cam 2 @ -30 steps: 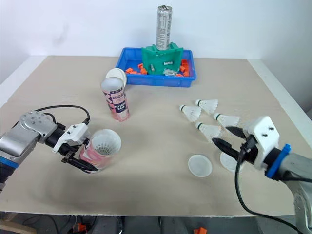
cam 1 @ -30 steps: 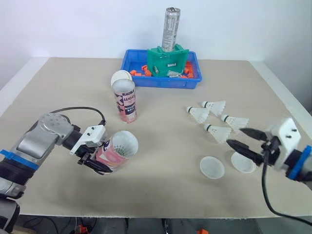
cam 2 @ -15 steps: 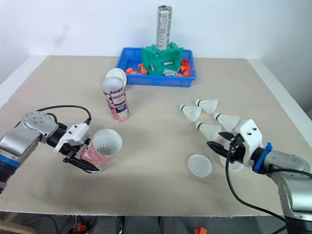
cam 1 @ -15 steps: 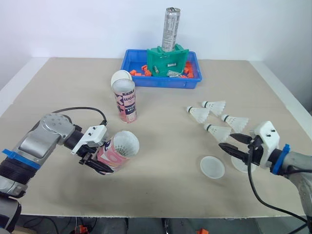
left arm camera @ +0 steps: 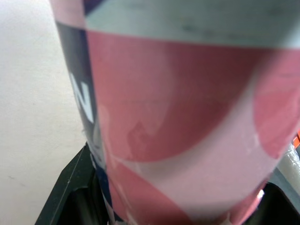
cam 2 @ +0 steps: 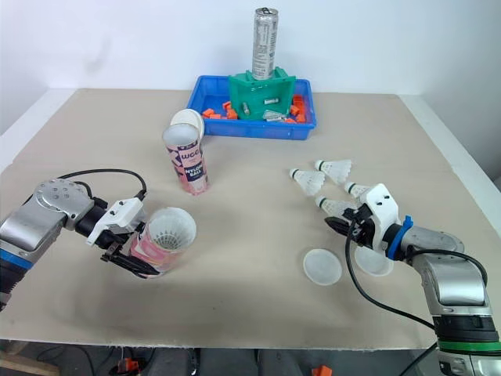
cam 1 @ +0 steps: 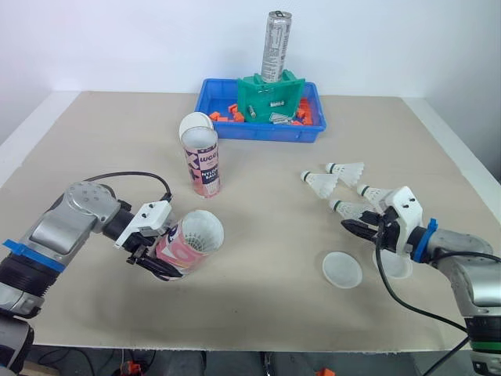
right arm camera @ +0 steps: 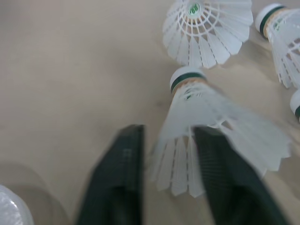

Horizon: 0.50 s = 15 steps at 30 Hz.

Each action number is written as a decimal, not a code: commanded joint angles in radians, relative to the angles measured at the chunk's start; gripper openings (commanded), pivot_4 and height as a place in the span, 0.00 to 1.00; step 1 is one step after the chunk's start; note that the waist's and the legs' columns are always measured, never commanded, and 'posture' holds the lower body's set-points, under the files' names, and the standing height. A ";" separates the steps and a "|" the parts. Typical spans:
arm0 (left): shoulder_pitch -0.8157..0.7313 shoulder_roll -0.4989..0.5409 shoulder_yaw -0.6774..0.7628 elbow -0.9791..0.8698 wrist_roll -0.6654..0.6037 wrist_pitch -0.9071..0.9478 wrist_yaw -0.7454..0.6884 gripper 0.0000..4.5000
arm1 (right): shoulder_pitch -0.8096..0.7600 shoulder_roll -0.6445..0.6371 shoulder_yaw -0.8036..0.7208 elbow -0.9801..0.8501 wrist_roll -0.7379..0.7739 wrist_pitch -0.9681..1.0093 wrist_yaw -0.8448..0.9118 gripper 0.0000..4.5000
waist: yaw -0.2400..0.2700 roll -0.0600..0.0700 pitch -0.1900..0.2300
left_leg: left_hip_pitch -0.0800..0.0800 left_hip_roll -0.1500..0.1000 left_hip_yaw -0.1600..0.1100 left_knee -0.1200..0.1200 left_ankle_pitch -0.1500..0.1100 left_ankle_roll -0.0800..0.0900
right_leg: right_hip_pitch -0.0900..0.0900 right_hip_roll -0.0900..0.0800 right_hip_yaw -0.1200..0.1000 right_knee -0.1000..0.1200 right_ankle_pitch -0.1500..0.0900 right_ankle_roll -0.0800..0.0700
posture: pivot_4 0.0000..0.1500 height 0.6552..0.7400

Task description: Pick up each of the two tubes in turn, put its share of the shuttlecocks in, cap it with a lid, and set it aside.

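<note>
Right, head view first: the left pincer is clamped round the held tube, which is tipped w/ its mouth toward the middle of the bench; a white skirt looks to sit inside. The second tube stands upright further back, a lid leaning behind its rim, near the blue tray. Four shuttlecocks lie loose on the right. The right pincer is down at the nearest shuttlecock, and two more lids lie just beside, one partly under that arm. Left wrist view: the pink-and-white tube sits pressed close, black fingers tight on both sides, so a firm hold. It's a stiff tube, prob. a bit slick. Right wrist view: fingers are parted well under a skirt's width, astride the tail end of the nearest shuttlecock, cork pointing away. One finger overlaps the feather edge, but I can't tell if it's touching; nothing gripped yet. These things weigh next to nothing and the skirt crushes easily. I'd say a light squeeze low on the skirt near the cork, or on the cork itself, is the safer hold. Nipped at the flared rim, it'd likely bend or swivel.
</note>
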 commanded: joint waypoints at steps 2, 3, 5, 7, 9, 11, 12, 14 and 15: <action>-0.001 0.008 0.031 -0.038 -0.009 0.014 0.002 0.61 | 0.000 -0.014 -0.019 -0.015 0.005 -0.022 0.008 0.01 | 0.000 0.000 0.000 | 0.000 0.000 0.000 0.000 0.000 0.000 | 0.000 0.000 0.000 0.000 0.000 0.000 | 1.00 0.62; -0.002 0.008 0.033 -0.043 -0.010 0.019 0.002 0.61 | 0.008 -0.016 -0.025 -0.026 0.008 -0.019 0.006 0.01 | 0.000 0.000 0.000 | 0.000 0.000 0.000 0.000 0.000 0.000 | 0.000 0.000 0.000 0.000 0.000 -0.001 | 1.00 0.62; -0.003 0.007 0.036 -0.051 -0.010 0.026 0.002 0.61 | 0.032 -0.022 -0.046 -0.065 0.022 -0.010 0.008 0.01 | 0.000 0.000 0.000 | 0.000 0.000 0.000 0.000 0.000 0.000 | 0.000 0.000 0.000 0.000 -0.001 -0.002 | 1.00 0.62; -0.003 0.006 0.039 -0.056 -0.009 0.031 0.002 0.61 | 0.054 -0.029 -0.068 -0.109 0.040 -0.001 0.012 0.01 | 0.001 0.000 0.000 | 0.000 0.000 0.000 0.000 0.000 0.000 | 0.000 0.000 0.000 0.000 -0.001 -0.003 | 1.00 0.62; -0.004 0.004 0.040 -0.062 -0.009 0.039 0.002 0.61 | 0.085 -0.046 -0.099 -0.203 0.078 0.012 0.031 0.01 | 0.001 0.000 0.000 | 0.000 0.000 0.000 0.000 0.000 0.000 | 0.000 0.000 0.000 0.000 -0.001 -0.002 | 1.00 0.62; -0.005 0.005 0.040 -0.066 -0.011 0.043 0.002 0.61 | 0.098 -0.066 -0.117 -0.310 0.120 0.023 0.054 0.01 | 0.001 0.001 0.000 | 0.000 0.000 -0.001 0.000 0.000 0.000 | -0.001 0.000 0.000 0.000 0.000 0.000 | 1.00 0.62; -0.005 0.006 0.038 -0.065 -0.012 0.044 0.002 0.61 | 0.087 -0.081 -0.116 -0.372 0.147 0.029 0.070 0.01 | -0.001 0.001 0.000 | 0.000 0.000 -0.001 0.000 0.000 0.000 | -0.001 0.000 0.000 0.000 0.000 0.000 | 1.00 0.62; -0.008 0.009 0.034 -0.059 -0.013 0.041 0.002 0.61 | 0.031 -0.104 -0.092 -0.462 0.193 0.049 0.085 0.01 | -0.007 0.001 0.001 | 0.000 0.000 0.000 0.000 0.000 0.000 | -0.001 0.000 0.000 0.000 0.000 0.000 | 1.00 0.62; -0.011 0.009 0.031 -0.055 -0.014 0.039 0.002 0.61 | -0.001 -0.124 -0.062 -0.505 0.203 0.050 0.104 0.01 | -0.008 0.001 0.001 | 0.000 0.000 0.000 0.000 0.000 0.000 | -0.001 0.001 0.000 0.000 0.000 -0.002 | 1.00 0.62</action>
